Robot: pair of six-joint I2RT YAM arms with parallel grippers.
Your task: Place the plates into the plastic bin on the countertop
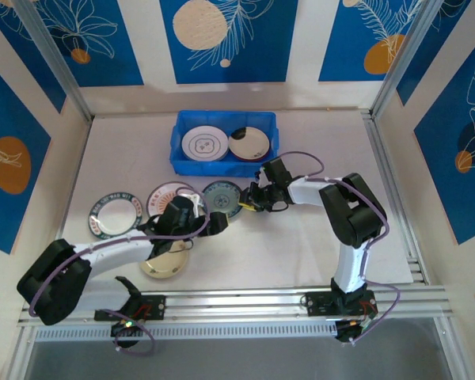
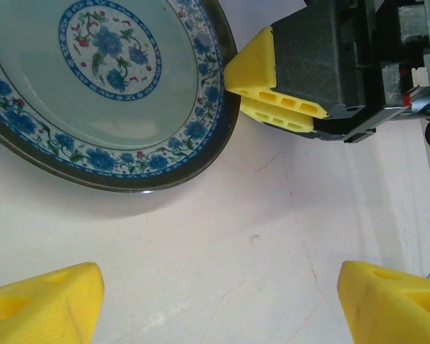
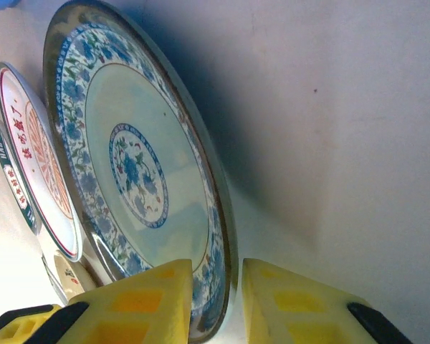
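A round pale-green ceramic plate (image 3: 143, 179) between the yellow fingers (image 3: 147, 301) of the right gripper (image 3: 216, 271) — blue flower medallion, blue-and-red floral border, dark rim. Beyond it, a round white plate (image 3: 36, 158) — red lettering.

Overhead view plus two close wrist views.
The top camera looks down on the whole counter (image 1: 277, 249); both wrist cameras sit low, sharing the blue-flowered plate (image 2: 100, 93), seemingly from opposite sides.

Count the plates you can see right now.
6. In the blue bin: white plate, dark-edged plate. On the countertop: green-rimmed plate, red-patterned plate, blue floral plate, and cream plate partly under the left arm. Stacked ones may be hidden.
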